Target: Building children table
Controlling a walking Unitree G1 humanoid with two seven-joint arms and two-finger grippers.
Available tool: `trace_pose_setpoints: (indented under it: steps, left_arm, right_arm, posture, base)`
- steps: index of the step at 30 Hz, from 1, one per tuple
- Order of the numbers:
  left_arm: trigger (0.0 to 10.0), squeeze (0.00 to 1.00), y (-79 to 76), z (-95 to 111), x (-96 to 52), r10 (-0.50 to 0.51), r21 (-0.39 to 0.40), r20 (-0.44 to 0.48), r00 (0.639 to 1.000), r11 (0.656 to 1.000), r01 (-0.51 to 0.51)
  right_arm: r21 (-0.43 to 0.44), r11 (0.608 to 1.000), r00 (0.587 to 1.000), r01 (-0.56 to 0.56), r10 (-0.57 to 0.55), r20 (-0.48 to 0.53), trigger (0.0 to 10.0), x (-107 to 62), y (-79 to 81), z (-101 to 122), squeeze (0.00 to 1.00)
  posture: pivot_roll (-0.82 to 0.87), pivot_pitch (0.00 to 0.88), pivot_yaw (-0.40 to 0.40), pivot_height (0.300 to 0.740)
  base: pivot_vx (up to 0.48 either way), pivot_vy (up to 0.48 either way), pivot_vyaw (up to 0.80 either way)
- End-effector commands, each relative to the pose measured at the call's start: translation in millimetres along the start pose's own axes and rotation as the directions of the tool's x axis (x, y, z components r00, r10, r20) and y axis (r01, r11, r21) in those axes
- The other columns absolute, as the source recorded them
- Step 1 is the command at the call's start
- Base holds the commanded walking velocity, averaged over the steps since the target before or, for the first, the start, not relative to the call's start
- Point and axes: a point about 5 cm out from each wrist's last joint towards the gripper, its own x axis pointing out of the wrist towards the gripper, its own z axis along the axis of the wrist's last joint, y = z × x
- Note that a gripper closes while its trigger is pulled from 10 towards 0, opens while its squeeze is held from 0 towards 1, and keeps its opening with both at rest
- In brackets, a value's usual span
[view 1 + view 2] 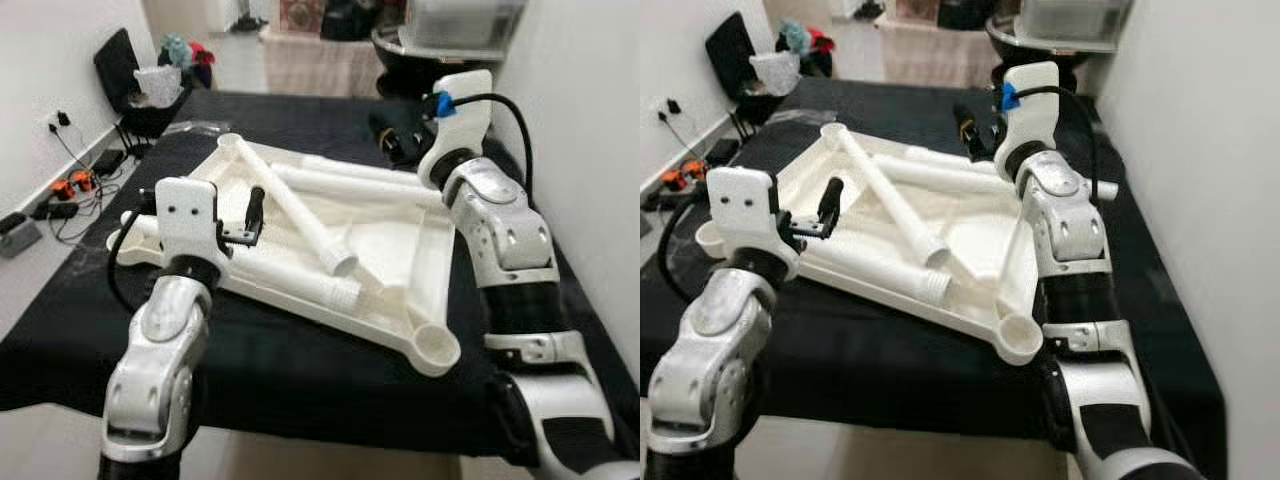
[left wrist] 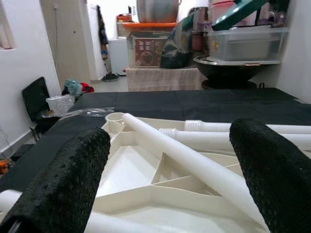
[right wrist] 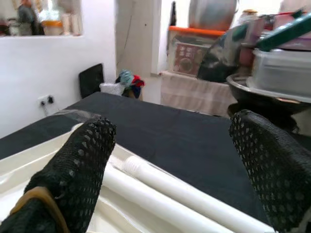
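A white plastic children's table top (image 1: 400, 250) lies upside down, ribs showing, on a black-covered tabletop (image 1: 300, 370). It has round leg sockets at its corners, one at the near corner (image 1: 437, 347) and one at the far corner (image 1: 229, 142). Several white tubular legs lie loose on it: one long leg (image 1: 295, 212) runs diagonally from the far socket toward the middle, others rest along the far edge (image 1: 340, 178) and the near edge (image 1: 290, 280).

The left gripper (image 1: 250, 222) hangs over the near left part of the white piece, its jaws spread wide with nothing between them; in the left wrist view the two black fingers (image 2: 68, 179) frame the legs and ribs. The right gripper (image 1: 970, 128) sits above the far right edge, jaws also wide apart and empty, with black mesh-textured fingers (image 3: 82, 165) over two legs.

Beyond the tabletop stand a black chair (image 1: 125, 75) with clothing, and cables (image 1: 70, 190) on the floor by the wall.
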Motion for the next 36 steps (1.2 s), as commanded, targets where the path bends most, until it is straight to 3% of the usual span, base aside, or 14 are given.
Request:
trace_pose_setpoints:
  steps: [1,4,11,25,30,36]
  left_arm:
    - [10.0,0.00,0.5,-3,-0.9,0.006,0.001,-0.020,1.000,1.000,-0.006]
    - [10.0,0.00,-2.4,-4,-3.2,-0.007,-0.006,-0.027,1.000,1.000,0.006]
    - [10.0,0.00,-11.8,-6,-10.6,-0.043,-0.028,-0.049,0.998,0.999,0.041]
    - [10.0,0.00,-22.4,-9,-21.4,-0.076,-0.062,-0.079,0.994,0.996,0.071]
    - [10.0,0.00,-27.7,-11,-30.0,-0.078,-0.087,-0.107,0.991,0.994,0.068]
    - [10.0,0.00,-29.9,-12,-35.7,-0.070,-0.102,-0.126,0.990,0.993,0.058]
  right_arm:
    - [-0.006,1.000,0.999,-0.027,0.027,-0.023,10.0,2.6,6.2,-2,0.00]
    - [-0.049,0.992,0.985,-0.115,0.107,-0.138,10.0,20.0,16.4,-9,0.00]
    - [-0.073,0.978,0.936,-0.197,0.166,-0.310,10.0,37.5,42.9,-31,0.00]
    - [-0.039,0.976,0.906,-0.213,0.183,-0.382,10.0,47.3,63.7,-32,0.00]
    - [-0.023,0.970,0.861,-0.242,0.203,-0.466,10.0,48.0,74.7,-38,0.00]
    - [0.007,0.968,0.844,-0.252,0.223,-0.488,10.0,48.9,83.9,-36,0.00]
  posture:
    - [0.02,0.013,-0.058,0.740]
    - [0.02,0.013,-0.064,0.740]
    - [0.02,0.037,-0.089,0.740]
    - [0.00,0.094,-0.125,0.740]
    - [-0.04,0.170,-0.163,0.740]
    - [-0.06,0.207,-0.177,0.740]
  base:
    - [0.000,0.000,0.00]
    - [0.000,0.000,0.00]
    - [0.000,0.000,0.00]
    - [0.000,0.000,0.00]
    - [0.000,0.000,0.00]
    - [0.000,0.000,0.00]
